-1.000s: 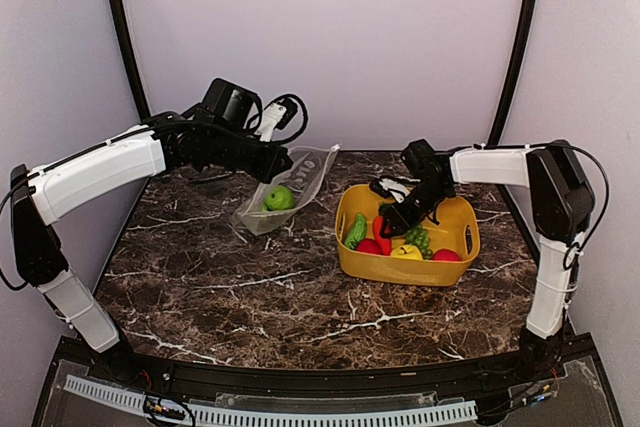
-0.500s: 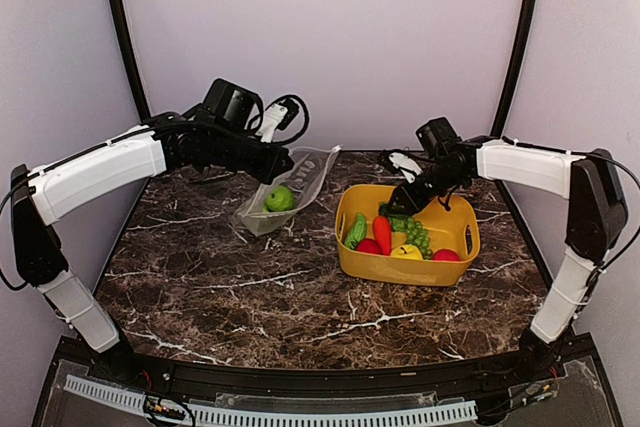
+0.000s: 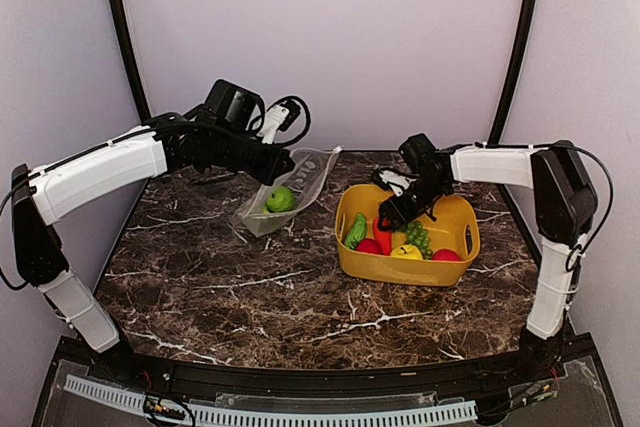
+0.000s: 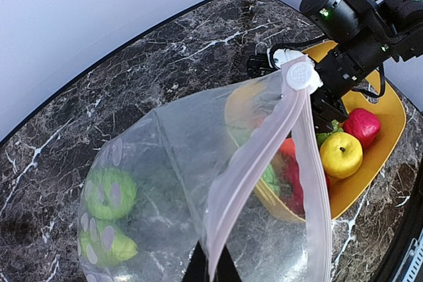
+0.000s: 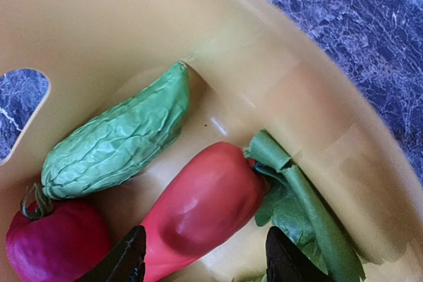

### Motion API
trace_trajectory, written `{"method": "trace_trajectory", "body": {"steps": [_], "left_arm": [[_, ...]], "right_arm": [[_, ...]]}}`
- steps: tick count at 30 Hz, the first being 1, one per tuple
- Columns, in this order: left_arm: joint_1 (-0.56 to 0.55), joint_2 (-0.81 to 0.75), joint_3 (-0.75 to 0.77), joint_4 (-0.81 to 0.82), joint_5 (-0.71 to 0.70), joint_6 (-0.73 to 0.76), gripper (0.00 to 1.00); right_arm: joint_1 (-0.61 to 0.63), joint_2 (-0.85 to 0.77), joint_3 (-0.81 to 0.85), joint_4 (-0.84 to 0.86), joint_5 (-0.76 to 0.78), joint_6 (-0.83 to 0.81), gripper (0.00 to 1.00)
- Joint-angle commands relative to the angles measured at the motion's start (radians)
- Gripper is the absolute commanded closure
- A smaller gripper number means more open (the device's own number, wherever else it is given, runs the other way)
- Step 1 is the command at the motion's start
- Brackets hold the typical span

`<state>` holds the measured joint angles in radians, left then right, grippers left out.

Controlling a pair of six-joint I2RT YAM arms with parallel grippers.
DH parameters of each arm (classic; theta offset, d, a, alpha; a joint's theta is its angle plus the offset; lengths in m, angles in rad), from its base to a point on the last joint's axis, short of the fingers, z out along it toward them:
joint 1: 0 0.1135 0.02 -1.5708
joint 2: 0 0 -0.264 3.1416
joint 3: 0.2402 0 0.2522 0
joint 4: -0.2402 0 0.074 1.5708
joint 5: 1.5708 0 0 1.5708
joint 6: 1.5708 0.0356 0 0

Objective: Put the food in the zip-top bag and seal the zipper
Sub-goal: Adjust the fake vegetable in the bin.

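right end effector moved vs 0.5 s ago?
Yes. The right end effector has dropped from the basket's far rim down into it, toward the carrot.

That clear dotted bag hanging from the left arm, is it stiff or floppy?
Probably floppy: the bag sags and creases below its zipper. Likely light, too; the green food inside seems to pull its bottom down.

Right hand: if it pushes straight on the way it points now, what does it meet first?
Most likely the red carrot, lying in the yellow basket just ahead of the open right hand; depth is uncertain.
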<state>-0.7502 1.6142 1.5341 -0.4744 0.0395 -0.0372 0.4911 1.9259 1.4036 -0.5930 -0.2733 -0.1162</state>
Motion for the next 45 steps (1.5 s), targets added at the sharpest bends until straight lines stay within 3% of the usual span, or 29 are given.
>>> {"method": "trace_trajectory", "body": {"steps": [1, 7, 10, 16, 18, 26, 30, 32, 35, 39, 45], "left_arm": [[-0.004, -0.005, -0.001, -0.035, -0.012, 0.013, 0.99], [-0.004, -0.006, 0.000, -0.036, -0.009, 0.013, 0.99], [-0.004, -0.009, 0.000, -0.035, -0.008, 0.013, 0.99], [-0.006, -0.007, 0.001, -0.036, 0.002, 0.007, 0.99], [-0.009, -0.006, 0.001, -0.036, 0.002, 0.007, 0.99], [-0.016, -0.001, 0.001, -0.034, 0.002, 0.005, 0.99], [-0.016, 0.002, 0.000, -0.033, -0.009, 0.008, 0.99], [-0.017, 0.003, 0.003, -0.036, -0.013, 0.009, 0.99], [-0.016, -0.002, 0.008, -0.040, -0.014, 0.007, 0.99], [-0.015, -0.010, 0.006, -0.041, -0.027, 0.013, 0.99], [-0.016, -0.017, 0.006, -0.041, -0.028, 0.016, 0.99]], "right_arm": [[0.024, 0.053, 0.047, -0.015, 0.068, 0.039, 0.41], [0.056, 0.117, 0.059, -0.017, 0.114, 0.048, 0.43], [0.071, 0.124, 0.064, -0.018, 0.136, 0.053, 0.51], [0.072, 0.044, 0.032, 0.002, 0.155, 0.043, 0.79], [0.072, -0.001, 0.013, 0.012, 0.163, 0.032, 0.81], [0.069, -0.204, -0.027, 0.024, 0.069, -0.053, 0.82], [0.067, -0.274, -0.048, 0.044, 0.113, -0.085, 0.82], [0.067, -0.253, -0.050, 0.032, 0.121, -0.092, 0.78], [0.067, -0.204, -0.061, -0.001, 0.100, -0.072, 0.62], [0.066, -0.142, -0.052, -0.012, 0.089, -0.049, 0.48], [0.068, -0.025, 0.019, -0.045, 0.082, -0.035, 0.49]]}}
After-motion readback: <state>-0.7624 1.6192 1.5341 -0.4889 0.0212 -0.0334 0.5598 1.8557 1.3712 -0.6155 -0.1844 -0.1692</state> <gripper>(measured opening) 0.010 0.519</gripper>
